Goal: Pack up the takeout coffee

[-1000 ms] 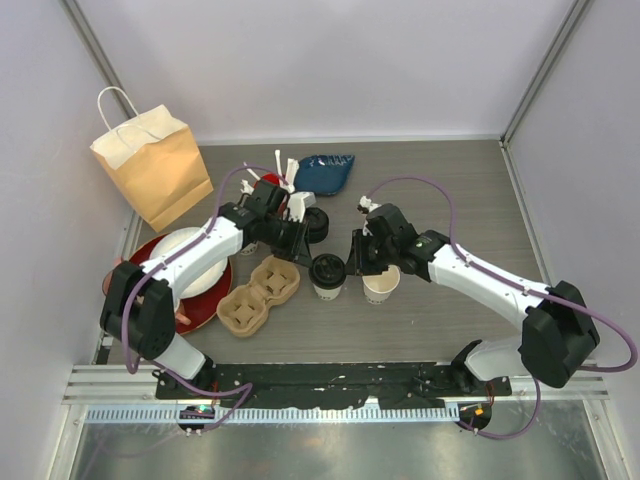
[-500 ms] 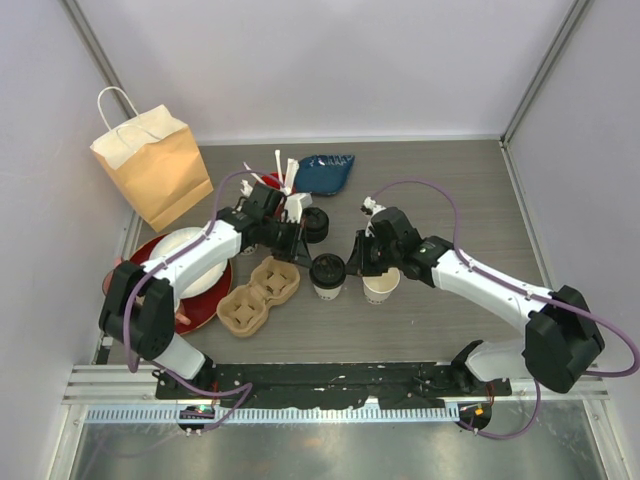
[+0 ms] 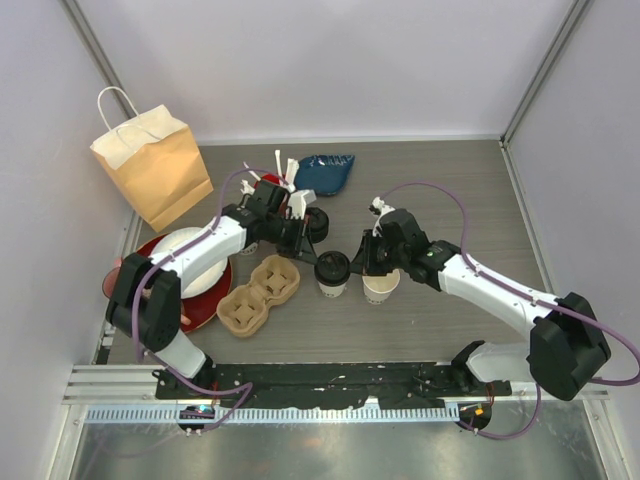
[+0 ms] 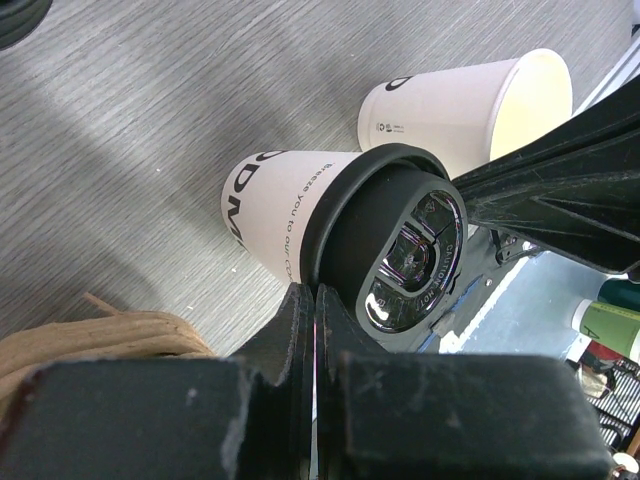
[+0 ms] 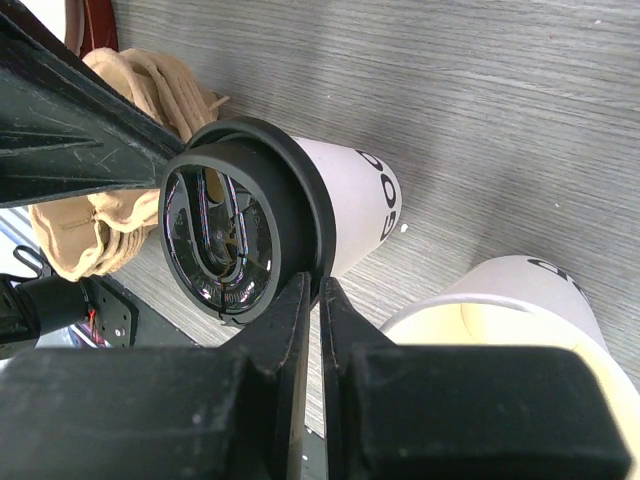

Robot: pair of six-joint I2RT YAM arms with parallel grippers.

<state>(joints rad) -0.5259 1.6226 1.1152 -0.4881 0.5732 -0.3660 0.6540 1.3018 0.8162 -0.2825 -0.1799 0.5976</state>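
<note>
- Left claw, top view: it has hardly moved relative to the loose black lid behind it, and its tip now meets the lidded cup. The right claw has closed in from the opposite side, so this cup stands between the two tips. The open cup sits under the right claw's wrist, unmoved. The pulp carrier lies near the left claw's near side with its pockets unfilled. The paper bag stands well apart, behind the left arm.
- Left wrist view: the left claw is drawn narrow, with only a slit between its jaws and nothing seen held. The sip lid lies straight ahead, its rim touching the tips. A finger of the right claw reaches the lid from the far side, and the open cup stands beyond it.
- Right wrist view: the right claw is equally narrow, with its tips against the sip lid. The left claw comes in from across the lid.
- Reading: two closed tips bearing on one rim suggest the lid is being seated, not the cup lifted. No cup is in the carrier yet and one cup is uncovered, so packing looks to be at an early stage.
</note>
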